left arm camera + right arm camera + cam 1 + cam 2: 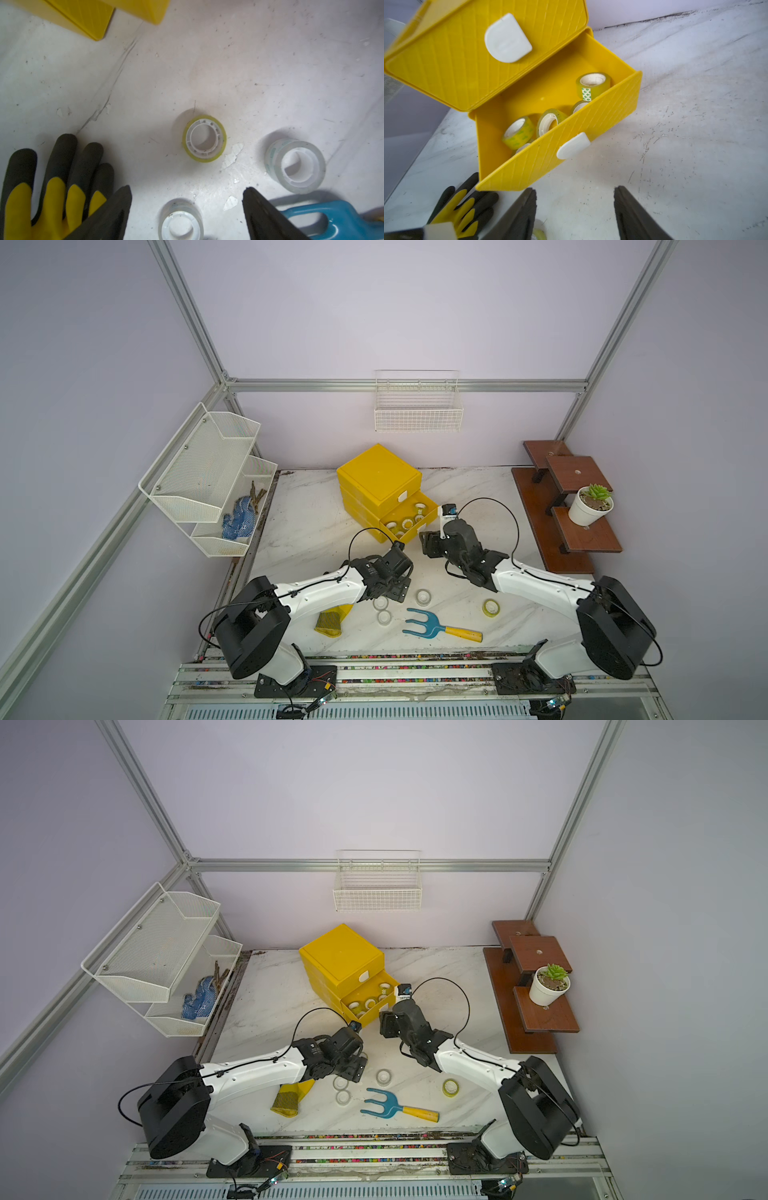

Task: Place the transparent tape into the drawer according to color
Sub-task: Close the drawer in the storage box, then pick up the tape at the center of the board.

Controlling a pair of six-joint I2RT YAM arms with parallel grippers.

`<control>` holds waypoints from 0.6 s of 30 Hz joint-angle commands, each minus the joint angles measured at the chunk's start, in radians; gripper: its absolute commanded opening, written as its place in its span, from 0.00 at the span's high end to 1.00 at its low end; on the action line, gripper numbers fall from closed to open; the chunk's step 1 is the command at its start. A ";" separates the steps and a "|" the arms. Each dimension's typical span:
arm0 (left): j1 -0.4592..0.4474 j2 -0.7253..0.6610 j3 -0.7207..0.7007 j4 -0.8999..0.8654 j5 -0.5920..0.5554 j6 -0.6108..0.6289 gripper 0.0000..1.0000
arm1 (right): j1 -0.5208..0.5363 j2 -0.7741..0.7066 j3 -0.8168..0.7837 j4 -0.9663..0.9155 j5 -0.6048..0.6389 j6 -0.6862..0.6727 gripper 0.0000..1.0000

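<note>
A yellow plastic drawer cabinet [378, 477] stands on the white marble-patterned worktop [307, 526]. The open yellow drawer [602, 112] beneath its closed top one is pulled out. It holds several yellow-green transparent tape rolls [592, 85], some lying flat and some tipped on edge. The right end effector [575, 192] hovers just in front of that drawer, its jaws moderately apart with nothing between them. The left end effector [187, 194] hangs low over the worktop, jaws wide and empty. Ahead of it a thin yellow-green tape roll [204, 138] lies flat. Two clear tape rolls [295, 166] lie near it, one showing in the gap between the jaws. A fuller yellow-green tape roll [491, 607] lies well apart, near the right arm. A black-and-yellow rubber glove [52, 187] and a blue garden fork with a yellow handle [436, 625] lie beside the loose rolls.
</note>
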 commanded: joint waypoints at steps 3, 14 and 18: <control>-0.018 -0.068 -0.077 0.142 -0.024 0.047 0.12 | -0.002 -0.119 -0.094 0.018 0.008 0.041 0.35; -0.025 0.045 -0.104 0.275 -0.079 0.064 0.12 | -0.003 -0.191 -0.097 -0.029 0.030 0.028 0.35; -0.024 0.091 -0.105 0.300 -0.066 0.067 0.14 | -0.005 -0.209 -0.095 -0.040 0.041 0.019 0.35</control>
